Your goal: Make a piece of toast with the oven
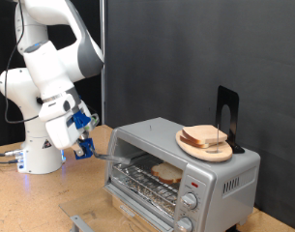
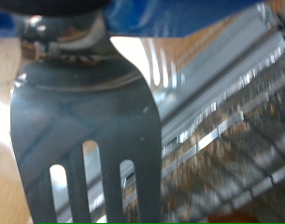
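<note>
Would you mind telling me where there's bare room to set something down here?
Bare table lies below the gripper, left of the oven in the exterior view. The oven's top is crowded by a plate of bread.

Apart from the triangular warning label on my white base, no readable text, label, brand, number or sign anywhere in either view, not on the oven (image 1: 181, 166) with its knobs, nor on the slotted spatula (image 2: 86, 140) filling the wrist view.
</note>
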Controlling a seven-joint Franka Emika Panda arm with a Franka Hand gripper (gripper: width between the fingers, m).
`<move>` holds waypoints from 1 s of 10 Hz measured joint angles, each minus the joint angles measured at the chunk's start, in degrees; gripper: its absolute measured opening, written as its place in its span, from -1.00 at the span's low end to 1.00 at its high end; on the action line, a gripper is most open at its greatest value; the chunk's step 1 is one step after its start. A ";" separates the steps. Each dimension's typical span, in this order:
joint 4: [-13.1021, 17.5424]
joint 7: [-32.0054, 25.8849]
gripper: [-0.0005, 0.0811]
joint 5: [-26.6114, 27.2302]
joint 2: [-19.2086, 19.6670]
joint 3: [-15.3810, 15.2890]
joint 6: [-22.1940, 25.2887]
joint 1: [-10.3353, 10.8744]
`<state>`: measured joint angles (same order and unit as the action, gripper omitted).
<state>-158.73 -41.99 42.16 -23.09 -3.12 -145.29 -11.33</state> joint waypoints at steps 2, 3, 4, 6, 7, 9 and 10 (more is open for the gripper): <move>0.14 -2.89 0.15 2.54 -5.45 3.27 5.58 0.11; 0.06 -2.74 0.15 2.54 -8.00 4.17 7.14 0.00; 0.01 -1.70 0.15 2.49 -10.00 4.40 8.39 -0.35; -0.33 -1.13 0.15 2.45 -11.14 4.36 9.25 -0.68; -0.33 -1.79 0.15 2.48 -11.05 4.23 9.21 -0.54; 0.37 -3.23 0.15 2.45 -11.05 3.30 11.05 1.25; 1.23 -3.18 0.15 2.48 -11.04 2.46 12.67 2.82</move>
<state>-157.50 -45.17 44.64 -34.14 -0.66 -132.62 -8.51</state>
